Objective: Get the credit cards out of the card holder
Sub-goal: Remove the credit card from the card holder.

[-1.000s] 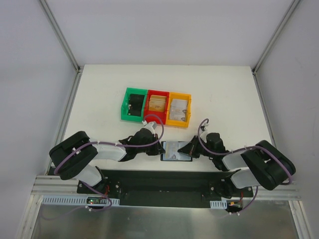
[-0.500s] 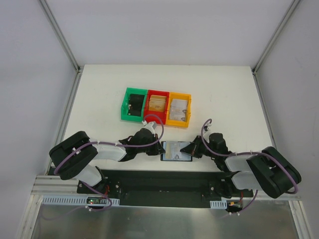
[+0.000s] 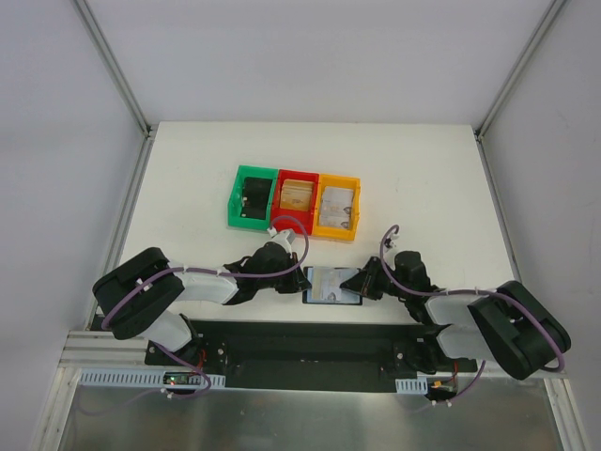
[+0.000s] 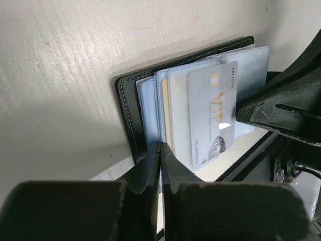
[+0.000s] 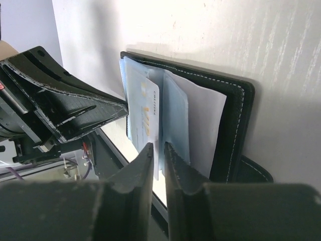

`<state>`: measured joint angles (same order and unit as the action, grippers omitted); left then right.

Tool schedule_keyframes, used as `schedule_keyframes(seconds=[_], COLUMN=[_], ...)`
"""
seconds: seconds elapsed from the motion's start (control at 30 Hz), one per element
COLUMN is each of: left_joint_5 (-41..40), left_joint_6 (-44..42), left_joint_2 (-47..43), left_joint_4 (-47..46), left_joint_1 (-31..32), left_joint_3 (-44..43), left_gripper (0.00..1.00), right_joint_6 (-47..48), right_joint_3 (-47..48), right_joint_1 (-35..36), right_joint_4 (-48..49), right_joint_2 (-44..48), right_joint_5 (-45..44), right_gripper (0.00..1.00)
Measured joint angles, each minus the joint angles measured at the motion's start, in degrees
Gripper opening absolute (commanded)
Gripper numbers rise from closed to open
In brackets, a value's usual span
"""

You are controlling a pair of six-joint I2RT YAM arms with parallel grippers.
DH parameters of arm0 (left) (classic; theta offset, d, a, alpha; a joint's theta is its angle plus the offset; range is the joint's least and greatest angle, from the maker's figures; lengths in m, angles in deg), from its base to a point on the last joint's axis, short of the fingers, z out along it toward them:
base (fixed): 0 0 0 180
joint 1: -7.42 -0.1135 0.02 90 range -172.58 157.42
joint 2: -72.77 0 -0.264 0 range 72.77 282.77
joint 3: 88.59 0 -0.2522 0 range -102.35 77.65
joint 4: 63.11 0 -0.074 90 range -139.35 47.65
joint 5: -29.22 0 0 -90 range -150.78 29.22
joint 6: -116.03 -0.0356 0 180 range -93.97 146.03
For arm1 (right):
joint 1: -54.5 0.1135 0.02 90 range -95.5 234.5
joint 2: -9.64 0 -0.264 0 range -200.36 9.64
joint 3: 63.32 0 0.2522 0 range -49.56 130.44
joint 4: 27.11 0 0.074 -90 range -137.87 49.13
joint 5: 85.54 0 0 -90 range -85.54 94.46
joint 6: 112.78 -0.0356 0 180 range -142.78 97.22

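The card holder (image 3: 331, 287) lies open near the table's front edge, black-edged (image 4: 128, 108) with bluish clear sleeves. A pale grey credit card (image 4: 210, 115) marked VIP sticks partway out of a sleeve. My left gripper (image 4: 161, 146) is shut on the near edge of a sleeve, at the holder's left side (image 3: 302, 279). My right gripper (image 5: 158, 146) stands at the holder's right side (image 3: 362, 282). Its jaws are a narrow slit apart, with the edge of the grey card (image 5: 148, 110) reaching into the gap. The holder's black tab (image 5: 253, 168) lies flat on the table.
Three bins stand in a row behind the holder: a green bin (image 3: 237, 199) with a chunky black object, a red bin (image 3: 297, 177) with a tan card, and a yellow bin (image 3: 337, 231) with a pale card. The black base rail (image 3: 300, 338) runs just in front.
The right arm's elbow has swung down and to the right, and its wrist has shifted slightly; the gripper stays at the holder's right edge. The left arm and holder have not moved.
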<state>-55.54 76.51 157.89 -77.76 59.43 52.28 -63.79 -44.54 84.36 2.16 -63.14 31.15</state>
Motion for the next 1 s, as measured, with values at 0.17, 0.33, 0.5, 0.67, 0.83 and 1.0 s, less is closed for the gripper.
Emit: schedule_keyframes(seconds=[0.17,0.33,0.5,0.67,0.83,1.0], left_joint_5=[0.00,0.02,0.11,0.24,0.28,0.39], left_joint_6=[0.00,-0.02,-0.02,-0.07,-0.07,-0.09], left_joint_2=[0.00,0.00,0.07,0.22,0.76,1.14], left_joint_4=[0.00,0.00,0.00,-0.07,-0.20,-0.31], left_joint_1=[0.00,0.00,0.00,0.00,0.00,0.00], left_joint_3=[0.00,0.00,0.00,-0.07,-0.50,-0.79], left_gripper=[0.00,0.00,0.00,0.00,0.00,0.00], right_joint_6=[0.17,0.15,0.09,-0.55,-1.29,-2.16], right_joint_3=[0.02,0.44,1.14,1.55,1.81,1.84], right_joint_1=[-0.02,-0.02,-0.02,-0.02,-0.02,-0.02], right_joint_4=[-0.07,-0.02,0.92,3.15,5.40,7.58], right_joint_2=[-0.33,-1.14,-2.58,-4.87,-6.95,-8.72], right_joint_5=[0.76,1.22,1.88,2.49,2.78,3.28], right_gripper=[0.33,0.40,0.41,0.41,0.39,0.38])
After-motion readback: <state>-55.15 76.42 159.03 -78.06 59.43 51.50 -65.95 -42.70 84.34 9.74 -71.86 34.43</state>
